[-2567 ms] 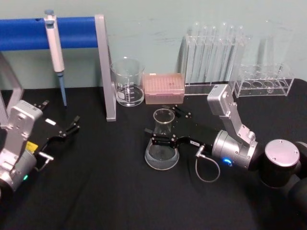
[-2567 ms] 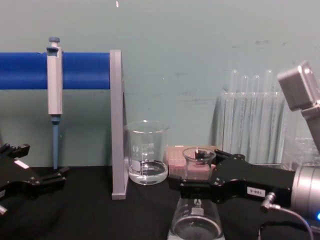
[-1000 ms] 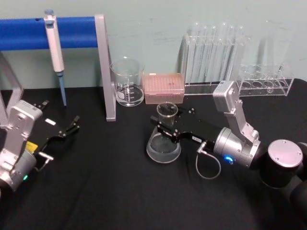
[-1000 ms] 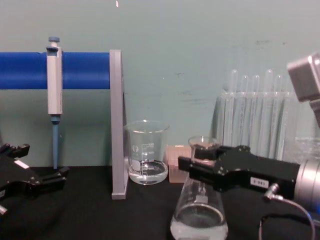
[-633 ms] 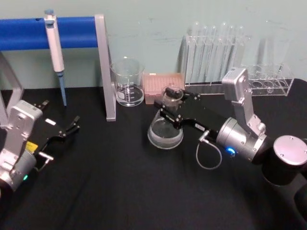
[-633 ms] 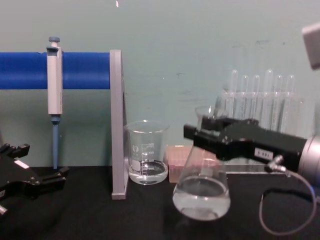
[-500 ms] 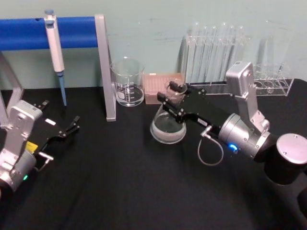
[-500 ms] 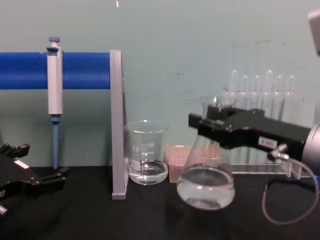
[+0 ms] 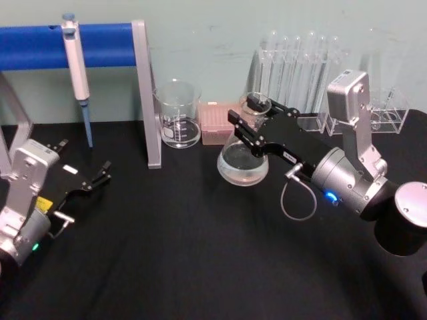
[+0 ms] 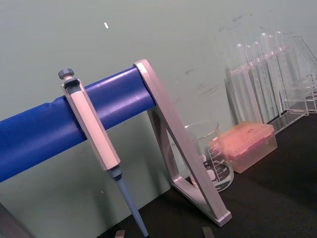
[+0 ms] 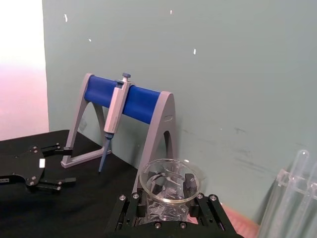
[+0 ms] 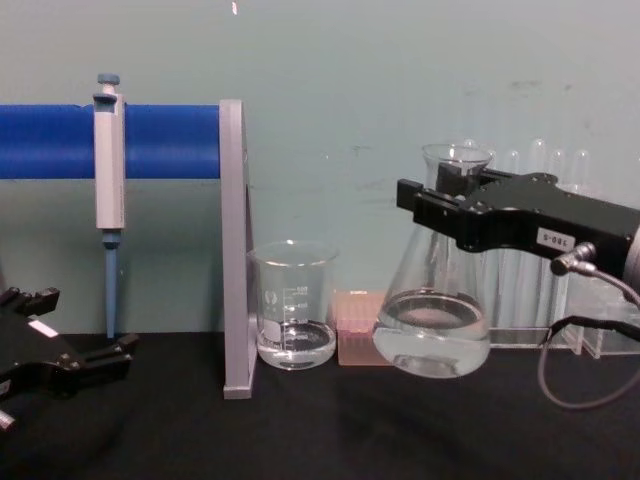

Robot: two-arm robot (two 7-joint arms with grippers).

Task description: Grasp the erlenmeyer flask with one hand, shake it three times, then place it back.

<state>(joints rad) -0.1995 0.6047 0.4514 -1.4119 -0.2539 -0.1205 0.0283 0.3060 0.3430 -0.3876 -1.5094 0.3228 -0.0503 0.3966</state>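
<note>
Above black table [image 9: 167, 253] — glass flask [image 12: 432, 335], seemingly upright, in right gripper [image 9: 253, 115]

The white label [image 12: 552, 238] on the right pincer [image 12: 437, 205] and print on the beaker [image 12: 293, 305] are unreadably small.

The erlenmeyer flask [image 12: 432, 300] hangs above the table [image 12: 300, 430], right of the beaker [image 12: 293, 305], before test tubes [image 9: 297, 67].

light: bright, even | glints: erlenmeyer flask [image 12: 432, 330] | glare: blown-out white edge, right wrist view
</note>
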